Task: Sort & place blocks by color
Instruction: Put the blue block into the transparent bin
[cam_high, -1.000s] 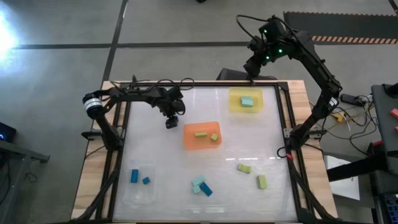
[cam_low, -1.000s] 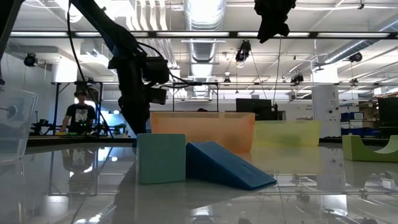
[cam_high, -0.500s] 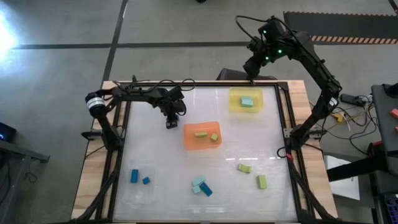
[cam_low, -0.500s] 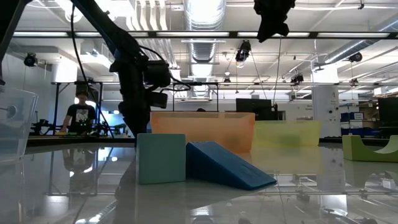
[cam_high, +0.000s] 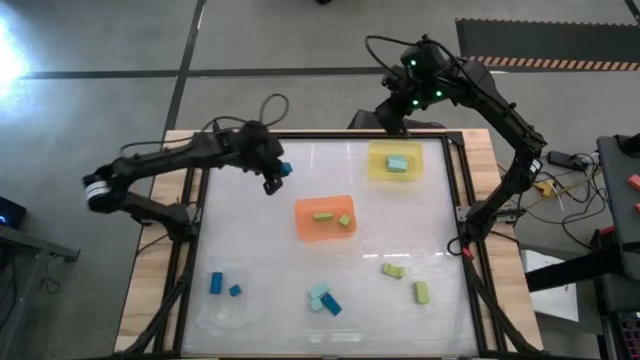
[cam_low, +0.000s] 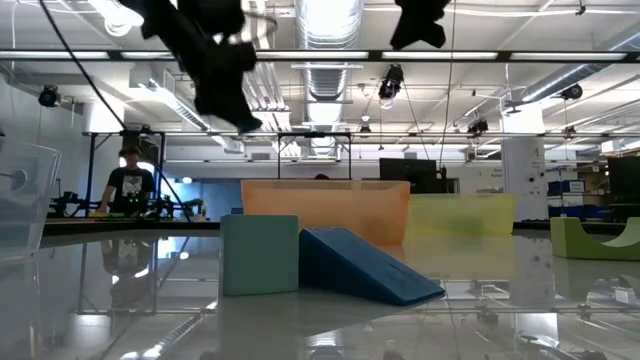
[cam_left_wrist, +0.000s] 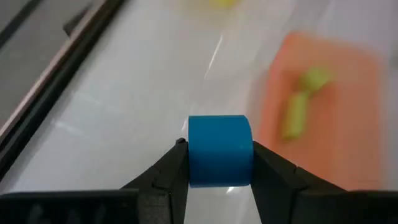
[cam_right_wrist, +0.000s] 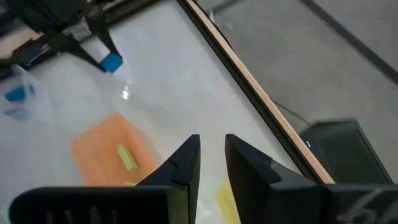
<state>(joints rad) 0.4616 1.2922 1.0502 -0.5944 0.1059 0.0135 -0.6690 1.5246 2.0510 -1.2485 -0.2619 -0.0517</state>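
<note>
My left gripper (cam_high: 278, 176) hangs high over the table's far left part, shut on a small dark blue block (cam_left_wrist: 221, 149), which also shows in the right wrist view (cam_right_wrist: 112, 62). My right gripper (cam_right_wrist: 211, 152) hovers above the table's far edge by the yellow tray (cam_high: 395, 162). Its fingers stand a narrow gap apart with nothing between them. The yellow tray holds a teal block. Two yellow-green blocks lie in the orange tray (cam_high: 325, 218). Two blue blocks lie in the clear tray (cam_high: 222, 290). Loose teal and blue blocks (cam_high: 322, 298) and two yellow-green blocks (cam_high: 393, 270) lie near the front. My left gripper pinches the blue block by two opposite sides (cam_left_wrist: 194, 155) between its two fingers. The fingers slant downward, coming from the table's left. The block is lifted clear of the table, level between the fingertips.
The table has a dark raised frame (cam_high: 458, 200) around a glossy white top. In the low view, a teal block (cam_low: 260, 255) and a blue wedge (cam_low: 365, 265) lie close to the camera. A person (cam_low: 128, 180) stands far behind the table.
My left gripper has risen from just above the table top to well above it and drawn a little toward the far left. The blue block now shows between its fingers, lifted clear. My right gripper has shifted slightly toward the table's left.
</note>
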